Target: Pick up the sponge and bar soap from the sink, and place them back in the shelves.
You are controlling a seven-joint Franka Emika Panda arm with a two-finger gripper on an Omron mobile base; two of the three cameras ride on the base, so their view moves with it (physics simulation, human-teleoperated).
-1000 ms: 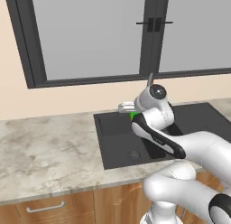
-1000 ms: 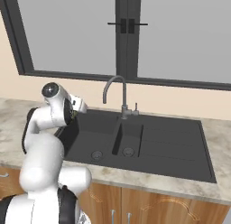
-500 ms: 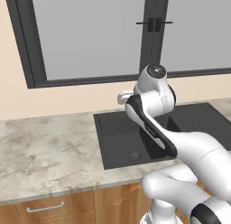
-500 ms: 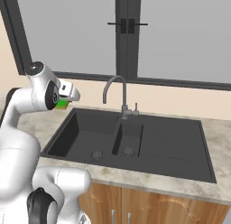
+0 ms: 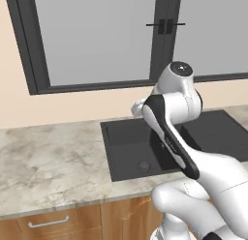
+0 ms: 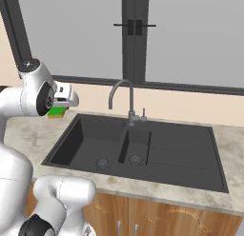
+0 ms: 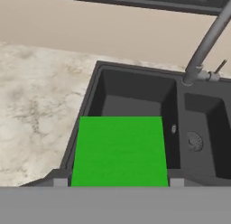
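My gripper (image 7: 118,181) is shut on the bright green sponge (image 7: 119,150), which sits between the two fingertips (image 7: 61,181) in the hand view. In the right base view the sponge (image 6: 57,111) hangs under the white hand (image 6: 63,98), above the counter at the left end of the black sink (image 6: 181,156). The hand view looks down on the left basin of the sink (image 7: 135,94), which lies beyond and below the sponge. The bar soap is hidden and the shelves are out of view.
A grey gooseneck faucet (image 6: 122,94) stands behind the sink's middle. Marble counter (image 5: 48,157) stretches to the left of the sink (image 5: 127,159). A dark-framed window (image 5: 97,40) fills the wall behind, above a beige strip. Wooden cabinet fronts (image 6: 157,221) run below the counter.
The arm has risen and swung toward the sink's left end, lifting the sponge higher, well above the counter.
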